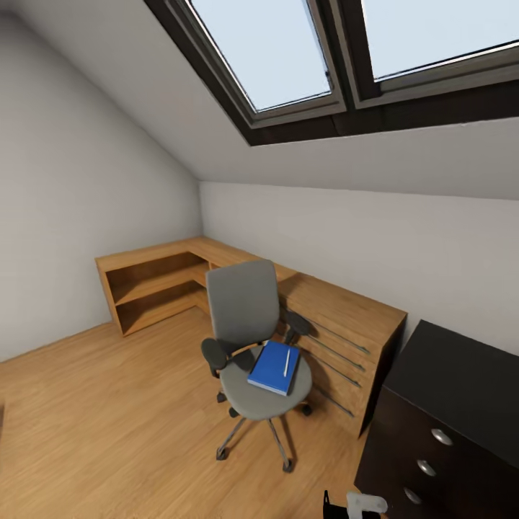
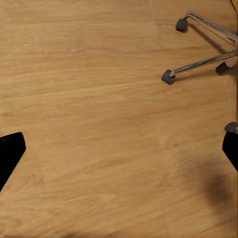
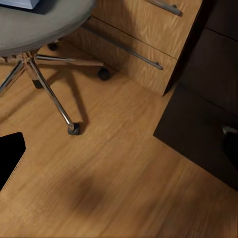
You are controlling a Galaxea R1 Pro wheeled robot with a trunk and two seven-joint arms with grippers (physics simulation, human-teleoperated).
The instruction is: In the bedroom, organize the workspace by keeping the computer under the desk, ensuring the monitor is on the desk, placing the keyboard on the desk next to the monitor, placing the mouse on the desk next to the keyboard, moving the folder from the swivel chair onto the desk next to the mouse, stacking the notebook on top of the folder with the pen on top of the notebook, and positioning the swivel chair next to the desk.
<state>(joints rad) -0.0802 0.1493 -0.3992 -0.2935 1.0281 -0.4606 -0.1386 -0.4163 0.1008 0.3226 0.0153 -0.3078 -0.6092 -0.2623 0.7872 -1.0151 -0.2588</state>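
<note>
I face a sloped-ceiling bedroom with pale walls, skylights overhead and a light wood floor (image 1: pixel 108 389). Everything here I place from the swivel chair (image 1: pixel 249 339), which stands in the middle of the floor with its tall grey back toward the far corner. Behind the chair and to its right runs a light wooden dresser (image 1: pixel 346 324) with long bar handles. Further right of the chair, past the dresser's end, is the black desk (image 1: pixel 461 375), with round silver knobs on its dark drawers.

On the chair's seat lies the blue folder (image 1: pixel 274 366), flat, its long axis running from the seat's front edge toward the backrest, slightly angled. On top of the folder rests the slim white pen (image 1: pixel 287 362), lying along that same axis near the folder's right edge.

My right gripper (image 3: pixel 119 148) hangs over the floor between the chair's chrome base (image 3: pixel 49 89) and the desk's drawer unit, so I judge it the nearer arm to the folder. My left gripper (image 2: pixel 119 148) hangs over bare floor beside the chair's casters. Both sets of fingers are spread wide apart, holding nothing.
</note>
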